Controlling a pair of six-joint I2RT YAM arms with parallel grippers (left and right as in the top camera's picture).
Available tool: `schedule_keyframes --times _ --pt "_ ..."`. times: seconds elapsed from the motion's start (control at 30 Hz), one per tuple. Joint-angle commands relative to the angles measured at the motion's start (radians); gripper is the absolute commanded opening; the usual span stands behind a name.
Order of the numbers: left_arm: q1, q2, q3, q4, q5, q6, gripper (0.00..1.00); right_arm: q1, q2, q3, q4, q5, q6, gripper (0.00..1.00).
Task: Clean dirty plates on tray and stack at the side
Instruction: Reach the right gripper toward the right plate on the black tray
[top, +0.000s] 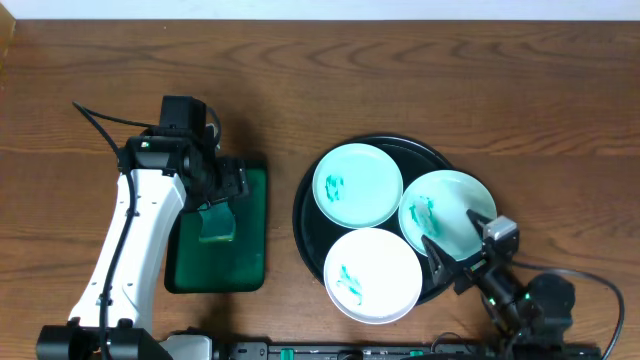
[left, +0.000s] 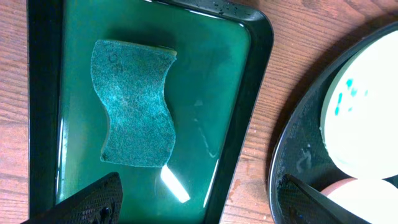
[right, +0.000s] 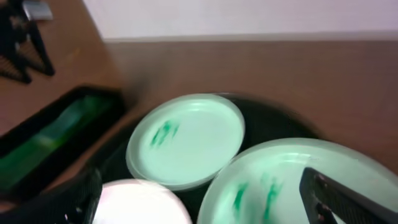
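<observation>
A mint plate at the back left, a second mint plate on the right and a white plate in front, all smeared with teal, lie in the round black tray right of centre on the table (the last two overhang its rim). The right fingers hover spread wide over the second mint plate, holding nothing. Well to the left, the left fingers are likewise wide open and empty above a teal sponge lying in a dark-green rectangular tray.

No legible txt, labels, brands or nos. anywhere in any view.
</observation>
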Motion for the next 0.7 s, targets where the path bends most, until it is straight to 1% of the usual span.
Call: schedule_keyframes --times 0.0,0.1,0.13,0.2,0.33,0.43,0.53,0.67 --pt "0.002 -0.006 0.021 0.004 -0.005 0.016 0.80 -0.008 0.118 0.192 -0.102 -0.051 -0.007 0.99" --pt "0.002 -0.006 0.021 0.004 -0.005 0.016 0.80 -0.008 0.270 0.380 -0.216 -0.051 -0.013 0.99" --pt "0.002 -0.006 0.021 0.004 -0.005 0.016 0.80 -0.007 0.342 0.467 -0.275 -0.053 -0.013 0.99" --pt "0.002 -0.006 0.021 0.004 -0.005 0.016 0.80 -0.005 0.439 0.584 -0.374 -0.051 -0.014 0.99" --pt "0.002 -0.006 0.021 0.003 -0.005 0.016 0.80 0.010 0.713 0.885 -0.673 -0.051 -0.051 0.99" --pt "0.002 -0.006 0.021 0.003 -0.005 0.016 0.80 0.037 0.888 1.054 -0.872 -0.050 -0.114 0.99" --pt "0.002 -0.006 0.021 0.003 -0.005 0.016 0.80 0.066 1.035 1.156 -1.004 0.014 -0.148 0.99" --pt "0.002 -0.006 0.021 0.003 -0.005 0.016 0.80 0.082 1.149 1.154 -0.998 0.175 -0.148 0.99"
